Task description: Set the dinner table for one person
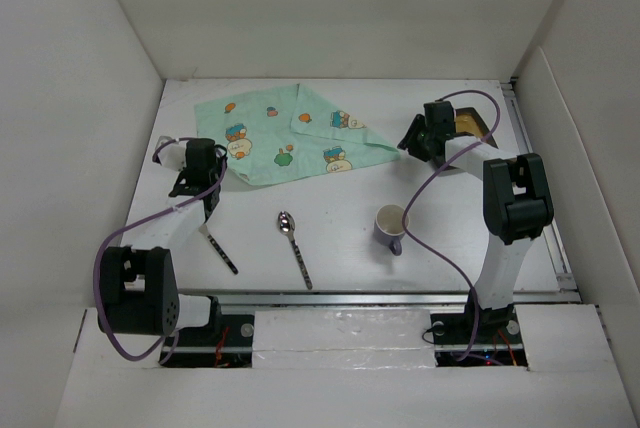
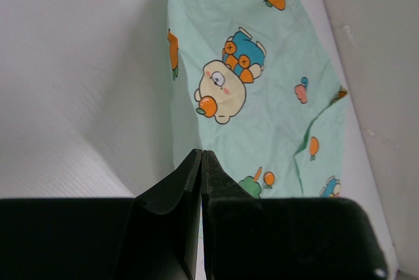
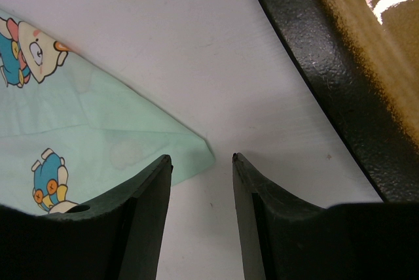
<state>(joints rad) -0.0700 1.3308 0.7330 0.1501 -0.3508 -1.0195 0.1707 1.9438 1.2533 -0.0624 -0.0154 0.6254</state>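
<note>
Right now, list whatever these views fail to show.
- Brown dish: cut off by right wrist frame edge; in the top view, right tool partly covers it.
- Utensil: far end hidden under left arm, top view.
- Left tool: shut; cloth pinched or not, unclear.

Dinner table: plain white, no pattern.
Walls: the same plain white.
Placemat: mint green ground; scattered cartoon print of cream-faced figures dressed in blue, with orange fruit and small pink and green motifs.
Mug: purple outside, pale cream inside.
Spoon: silver metal bowl, dark patterned handle.
Utensil: dark handle; the rest is too small to tell.
Plate: black speckled rim, glossy amber-brown inside.
Left gripper: black.
Right gripper: black.
Cables: purple.
Arm links: white, with black joint housings.
</note>
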